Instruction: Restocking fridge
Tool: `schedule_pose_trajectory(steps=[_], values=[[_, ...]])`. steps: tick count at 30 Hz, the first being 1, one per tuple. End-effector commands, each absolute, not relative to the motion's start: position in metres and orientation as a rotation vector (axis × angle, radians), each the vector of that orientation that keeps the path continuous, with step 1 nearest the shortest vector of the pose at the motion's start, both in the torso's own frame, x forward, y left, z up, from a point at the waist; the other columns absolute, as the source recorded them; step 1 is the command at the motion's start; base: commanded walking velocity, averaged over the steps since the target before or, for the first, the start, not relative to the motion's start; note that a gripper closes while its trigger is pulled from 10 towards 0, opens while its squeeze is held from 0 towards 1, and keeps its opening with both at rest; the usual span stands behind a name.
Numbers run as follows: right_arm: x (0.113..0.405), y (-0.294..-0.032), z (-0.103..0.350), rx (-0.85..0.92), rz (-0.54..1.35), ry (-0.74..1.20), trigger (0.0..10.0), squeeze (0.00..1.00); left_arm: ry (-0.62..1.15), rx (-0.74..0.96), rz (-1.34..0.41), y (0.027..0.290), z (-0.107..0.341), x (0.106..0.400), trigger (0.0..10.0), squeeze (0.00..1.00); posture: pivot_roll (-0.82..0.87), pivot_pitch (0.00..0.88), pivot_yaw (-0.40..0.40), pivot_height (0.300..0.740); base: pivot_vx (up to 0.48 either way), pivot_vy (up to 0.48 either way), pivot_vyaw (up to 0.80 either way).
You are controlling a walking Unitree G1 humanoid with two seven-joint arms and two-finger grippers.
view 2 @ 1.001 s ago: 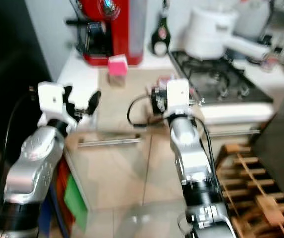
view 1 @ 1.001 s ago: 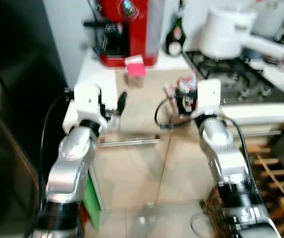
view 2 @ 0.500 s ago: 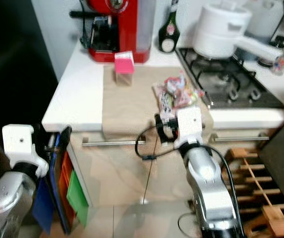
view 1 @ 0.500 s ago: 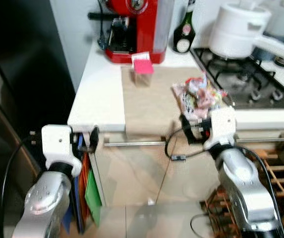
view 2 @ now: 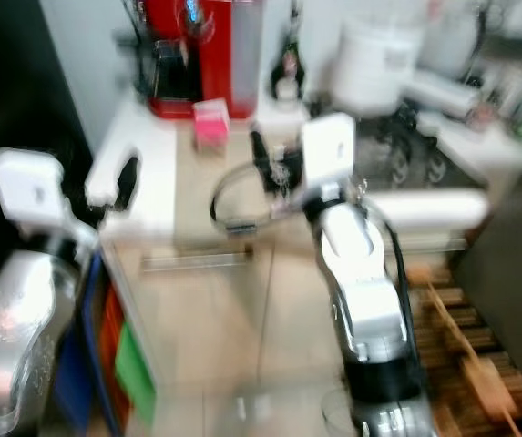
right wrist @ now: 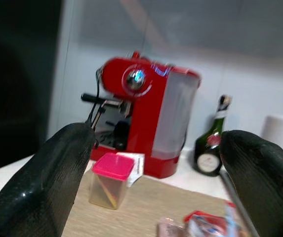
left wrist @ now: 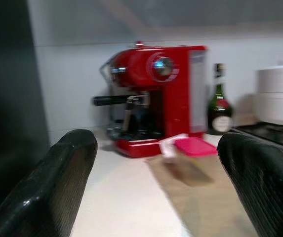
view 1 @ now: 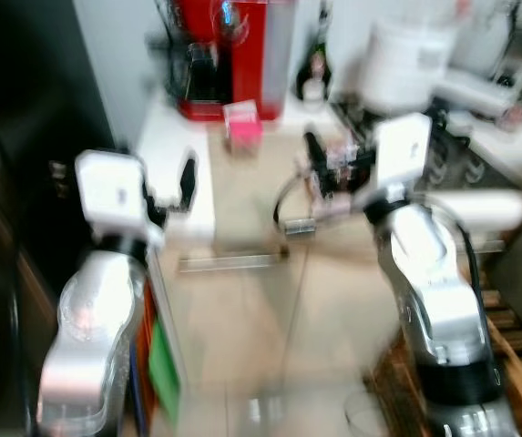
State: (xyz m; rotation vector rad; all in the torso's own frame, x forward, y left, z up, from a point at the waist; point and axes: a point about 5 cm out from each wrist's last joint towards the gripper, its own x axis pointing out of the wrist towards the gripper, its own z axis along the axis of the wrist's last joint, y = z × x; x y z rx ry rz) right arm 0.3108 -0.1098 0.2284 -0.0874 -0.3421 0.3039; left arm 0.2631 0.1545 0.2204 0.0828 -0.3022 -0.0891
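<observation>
Both head views are smeared with motion blur. The left gripper (view 1: 186,182) is raised at about 10 o'clock of the scene, over the white worktop (view 1: 180,155) near its front left corner. Its wrist view shows the jaws set wide apart with nothing between them. The right gripper (view 1: 313,153) is up at roughly 1 o'clock, above the beige mat (right wrist: 151,207) on the worktop. Its jaws also stand wide apart and hold nothing.

At the back of the worktop, toward 12 o'clock, stands a red espresso machine (left wrist: 156,96). A dark green bottle (left wrist: 219,108) stands just beside it on the 3 o'clock side. A small clear container with a pink lid (right wrist: 110,185) sits on the mat in front of the machine. A crinkly snack packet (right wrist: 205,228) lies on the mat nearer the right gripper, its edge showing in the right wrist view.

A white pot (view 1: 408,68) rests on the gas hob (view 2: 424,155) at about 2 o'clock. Under the worktop, a cabinet front carries a long metal handle (view 1: 229,264). A dark tall surface (view 1: 24,182), possibly the fridge, fills the 9 o'clock side; blur prevents certainty.
</observation>
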Motion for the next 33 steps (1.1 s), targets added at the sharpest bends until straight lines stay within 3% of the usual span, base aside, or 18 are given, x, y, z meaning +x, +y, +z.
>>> schedule_pose_trajectory(steps=[1, 9, 13, 17, 27, 33], values=[[0.313, -0.106, 0.226, -0.073, 0.314, -0.321, 10.0, 0.0, -0.274, 0.077, -0.054, 0.161, 0.217, 0.267, 10.0, 0.0, -0.03, 0.0, -0.012, 0.74, 0.461, 0.0, 0.0], [0.321, -0.095, 0.231, -0.028, 0.328, -0.334, 10.0, 0.0, -0.292, 0.076, -0.05, 0.16, 0.219, 0.271, 10.0, 0.0, -0.03, 0.0, -0.004, 0.74, 0.439, 0.0, 0.0], [0.324, -0.086, 0.245, 0.086, 0.353, -0.339, 10.0, 0.0, -0.306, 0.082, -0.01, 0.164, 0.222, 0.271, 10.0, 0.0, -0.03, 0.0, -0.004, 0.74, 0.429, 0.0, 0.0], [0.327, -0.074, 0.251, 0.208, 0.407, -0.291, 10.0, 0.0, -0.298, 0.07, -0.014, 0.163, 0.221, 0.274, 10.0, 0.0, -0.03, 0.0, -0.004, 0.74, 0.0, 0.0, 0.0], [0.331, -0.07, 0.249, 0.199, 0.416, -0.262, 10.0, 0.0, -0.303, 0.136, -0.021, 0.166, 0.227, 0.281, 10.0, 0.0, -0.03, 0.0, 0.0, 0.74, 0.0, 0.336, 0.0], [0.342, -0.068, 0.224, 0.22, 0.38, -0.099, 10.0, 0.0, -0.291, 0.121, -0.018, 0.166, 0.227, 0.286, 10.0, 0.0, -0.03, 0.0, 0.001, 0.74, 0.0, 0.0, 0.0]])
